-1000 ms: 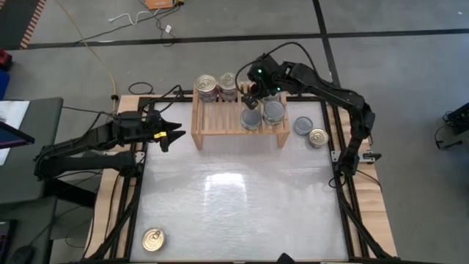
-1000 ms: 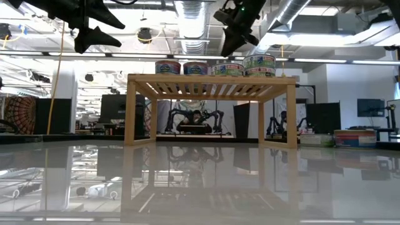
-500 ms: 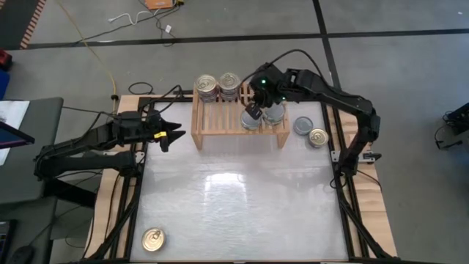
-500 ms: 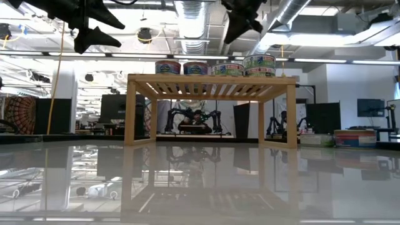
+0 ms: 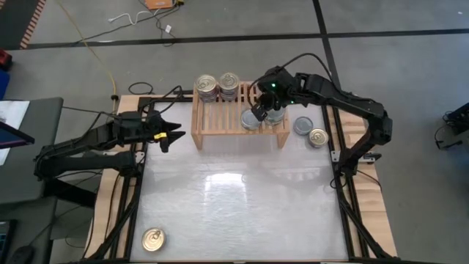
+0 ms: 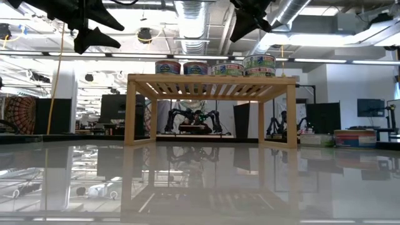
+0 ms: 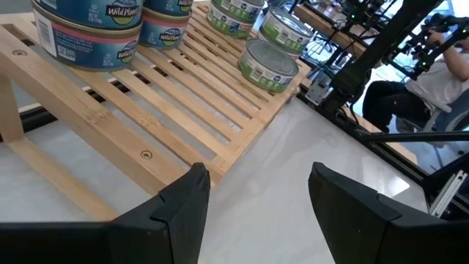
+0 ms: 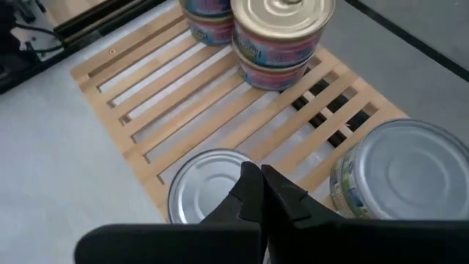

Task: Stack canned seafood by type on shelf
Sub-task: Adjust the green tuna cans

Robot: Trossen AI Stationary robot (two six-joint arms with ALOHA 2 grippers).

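Observation:
The light-wood shelf [image 5: 220, 125] stands at the table's far edge. At its far side are two stacks of gold-topped cans [image 5: 207, 86] [image 5: 229, 83], and toward its right end stand silver-topped cans [image 8: 209, 194] [image 8: 407, 172]. My right gripper [image 8: 260, 183] is shut and hovers above the silver cans [image 5: 256, 114], well clear of the shelf top in the low view [image 6: 240, 28]. My left gripper [image 5: 174, 138] waits open in the air left of the shelf [image 7: 256, 183], nothing between its fingers. A silver can [image 5: 303, 126] and a gold can [image 5: 318, 137] stand on the table right of the shelf.
One more gold-topped can [image 5: 153, 239] sits near the table's front left corner. The wide white tabletop [image 5: 242, 205] in front of the shelf holds nothing else. Black frame rails [image 5: 344, 191] run along the table's sides.
My right gripper, still shut, has drawn back from the shelf's far side toward the table's near and right edges, rising a little above the silver cans. The cans and my left arm have stayed still.

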